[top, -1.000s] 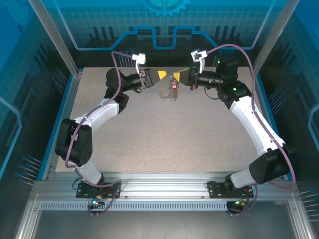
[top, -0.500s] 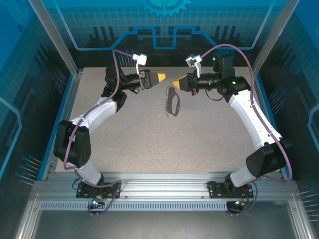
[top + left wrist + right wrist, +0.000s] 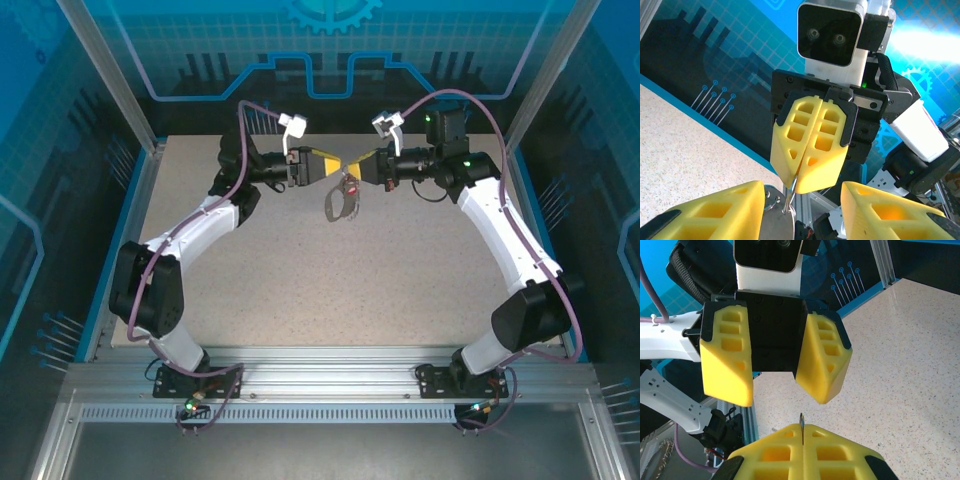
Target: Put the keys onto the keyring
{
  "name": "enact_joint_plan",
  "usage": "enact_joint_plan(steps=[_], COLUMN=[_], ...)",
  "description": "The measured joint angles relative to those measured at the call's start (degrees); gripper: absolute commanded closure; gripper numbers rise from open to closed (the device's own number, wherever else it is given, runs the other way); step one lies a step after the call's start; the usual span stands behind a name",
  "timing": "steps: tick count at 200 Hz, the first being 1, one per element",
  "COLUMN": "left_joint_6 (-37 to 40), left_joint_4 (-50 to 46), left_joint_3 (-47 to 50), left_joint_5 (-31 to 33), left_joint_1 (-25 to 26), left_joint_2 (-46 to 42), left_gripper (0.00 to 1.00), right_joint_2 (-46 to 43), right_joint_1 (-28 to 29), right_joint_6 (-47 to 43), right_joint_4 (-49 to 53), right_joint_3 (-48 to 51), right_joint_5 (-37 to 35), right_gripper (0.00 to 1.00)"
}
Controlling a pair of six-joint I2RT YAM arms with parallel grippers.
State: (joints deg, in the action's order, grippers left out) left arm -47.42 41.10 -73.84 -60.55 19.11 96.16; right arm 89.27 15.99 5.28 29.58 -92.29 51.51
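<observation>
now the left gripper [image 3: 330, 163] has closed the gap it kept half a second ago and sits tip to tip with the right gripper [image 3: 358, 167] above the far middle of the table [image 3: 300, 290]. the right jaws are pressed together on a thin metal part of the keyring [image 3: 340, 202]. its dark loop hangs below them, with the red key [image 3: 350, 184] near its top; whether that key is already threaded cannot be told. the left jaws stand partly apart, holding nothing, their pads [image 3: 715, 210] either side of the pinched metal. that likely sets up a handover or regrip. no brand, label or legible writing shows; the backdrop [image 3: 330, 60] carries only gear and circuit patterns.
</observation>
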Motion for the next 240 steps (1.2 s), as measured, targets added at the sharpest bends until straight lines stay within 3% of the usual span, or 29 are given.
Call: enact_joint_plan(steps=[108, 145, 240], left_joint_6=[0.9, 1.1, 1.0], left_joint_4=[-0.6, -0.7, -0.3], left_joint_3=[-0.7, -0.7, -1.0], left_joint_5=[-0.8, -0.8, -0.8], left_joint_1=[1.7, 2.1, 2.3], left_joint_2=[0.8, 1.4, 2.0], left_gripper=[0.59, 0.73, 0.92], right_joint_2=[0.0, 0.0, 0.0], right_joint_1=[-0.4, -0.4, -0.7], right_joint_6=[0.0, 0.1, 0.7], right_joint_4=[-0.7, -0.8, -1.6], right_joint_3=[0.0, 0.0, 0.2], right_joint_5=[0.2, 0.4, 1.6], right_gripper=[1.0, 1.0, 1.0])
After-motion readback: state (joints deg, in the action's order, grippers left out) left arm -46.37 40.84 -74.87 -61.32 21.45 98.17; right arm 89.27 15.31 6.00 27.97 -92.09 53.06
